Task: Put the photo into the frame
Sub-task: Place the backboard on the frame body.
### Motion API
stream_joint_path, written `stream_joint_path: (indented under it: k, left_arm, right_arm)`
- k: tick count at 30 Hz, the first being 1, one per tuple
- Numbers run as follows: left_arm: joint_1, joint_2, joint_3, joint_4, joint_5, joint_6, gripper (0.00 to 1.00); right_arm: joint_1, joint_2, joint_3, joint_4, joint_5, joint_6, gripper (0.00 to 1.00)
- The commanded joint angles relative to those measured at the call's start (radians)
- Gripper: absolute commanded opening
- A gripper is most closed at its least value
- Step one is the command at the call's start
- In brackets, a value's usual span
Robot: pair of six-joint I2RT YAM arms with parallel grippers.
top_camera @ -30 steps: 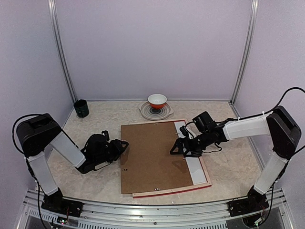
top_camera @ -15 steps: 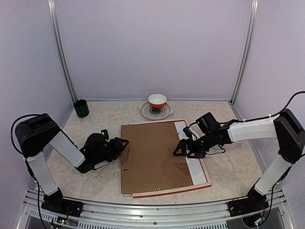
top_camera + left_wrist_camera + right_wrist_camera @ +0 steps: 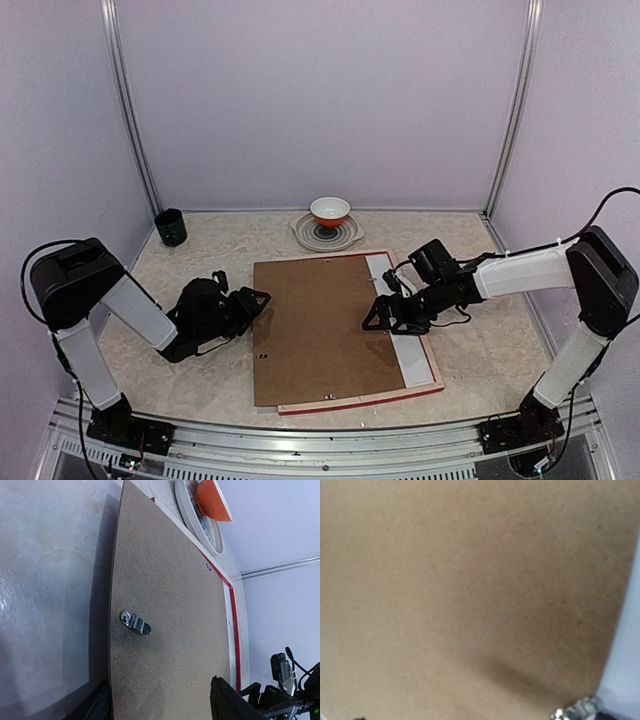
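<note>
Worktop (image 3: 490, 350) carries the frame (image 3: 380, 396) flat between your two claws, with its red lip showing on the near side. A brown backing board (image 3: 315, 330) covers most of it, offset toward your left claw (image 3: 255, 300), whose jaws stand apart at the board's edge. Your right claw (image 3: 372, 315), jaws spread wide, hangs low over the opposite edge, beside a white strip (image 3: 410, 360). You cannot see the photo.

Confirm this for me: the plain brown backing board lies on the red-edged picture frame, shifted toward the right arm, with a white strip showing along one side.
One detail is wrong: the plain brown backing board is shifted toward the left arm, not the right. It lies on the red-edged picture frame, and the white strip shows along the right side. The top external view shows this.
</note>
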Motion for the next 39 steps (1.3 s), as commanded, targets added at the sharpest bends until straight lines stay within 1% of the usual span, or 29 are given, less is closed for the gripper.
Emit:
stream_joint_path:
  k: [1,11,21,30,36,39]
  left_arm:
    - [0.004,-0.018,0.000,-0.002,0.011,0.013,0.64]
    - [0.002,-0.009,0.004,0.005,0.018,0.012,0.64]
    - [-0.007,0.028,-0.001,0.043,0.031,-0.007,0.64]
    - [-0.008,0.034,-0.007,0.055,0.031,-0.011,0.64]
    - [-0.008,0.027,-0.013,0.052,0.030,-0.009,0.64]
    - [-0.008,0.025,-0.017,0.052,0.028,-0.008,0.64]
  right_arm:
    - [0.017,0.034,0.037,0.017,-0.011,-0.001,0.99]
    - [0.023,0.027,0.060,0.018,-0.008,-0.003,0.99]
    - [0.037,0.061,0.066,0.020,-0.006,-0.007,0.99]
    - [0.056,0.061,0.089,0.051,-0.057,-0.003,0.99]
    - [0.044,0.034,0.189,-0.063,0.056,-0.061,0.99]
    - [0.019,0.039,0.241,-0.095,0.085,-0.082,0.99]
